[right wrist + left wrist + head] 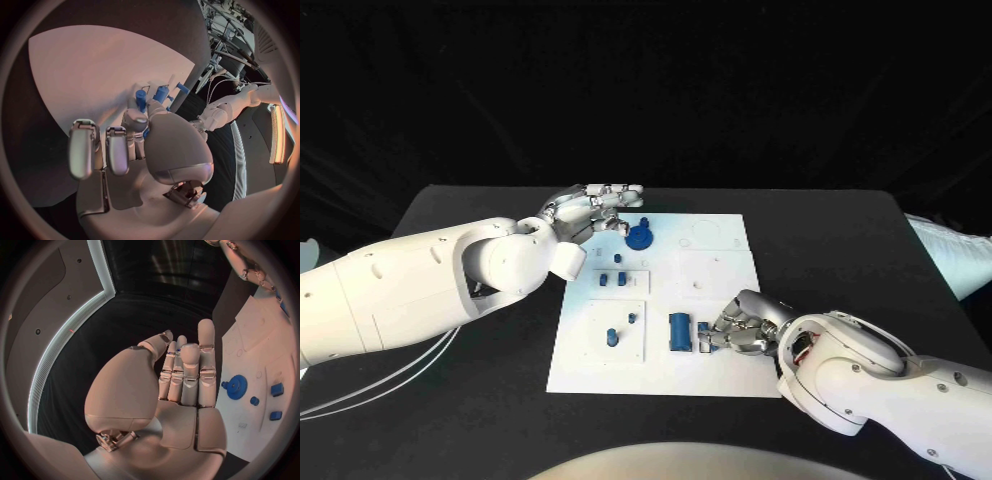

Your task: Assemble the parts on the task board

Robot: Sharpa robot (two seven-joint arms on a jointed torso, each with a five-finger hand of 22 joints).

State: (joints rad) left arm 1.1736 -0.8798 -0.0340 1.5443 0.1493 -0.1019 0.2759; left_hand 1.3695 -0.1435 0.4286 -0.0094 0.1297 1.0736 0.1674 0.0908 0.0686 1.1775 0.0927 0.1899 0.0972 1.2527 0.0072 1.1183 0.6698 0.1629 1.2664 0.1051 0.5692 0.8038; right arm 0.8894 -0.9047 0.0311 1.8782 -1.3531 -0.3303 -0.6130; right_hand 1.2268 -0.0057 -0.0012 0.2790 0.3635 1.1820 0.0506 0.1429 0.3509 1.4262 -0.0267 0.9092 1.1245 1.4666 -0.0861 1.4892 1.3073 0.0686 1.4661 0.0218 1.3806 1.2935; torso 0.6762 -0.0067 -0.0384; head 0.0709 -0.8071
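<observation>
Silver fingers of the right hand [740, 328] curl down onto the near part of the task board [718, 270], just beside a blue cylinder [679, 331] that lies on the white plate. In the right wrist view the thumb and a bent finger of this hand [147, 145] close together with a bit of blue showing between them, while the other fingers [81, 147] are curled over toward the palm; whether it truly grips a part I cannot tell. Just past those fingertips, in the same view, two blue pieces [150, 96] lie side by side on the board.

The left hand [593, 210] sits at the board's far left corner, its fingers extended close together and holding nothing; the left wrist view shows the palm and fingers [187, 372] upright with nothing between them. Next to this hand lies a blue gear [639, 238], seen also in the left wrist view [236, 387] beside the fingers. Farther from the left hand, toward the right hand, two small blue blocks [612, 280] sit on the board's left side, with a small blue peg [619, 260] above them. Nearer still to the robot, a blue rounded piece [613, 336] and a tiny blue dot [633, 318] rest in the left near panel, beside the cylinder.
</observation>
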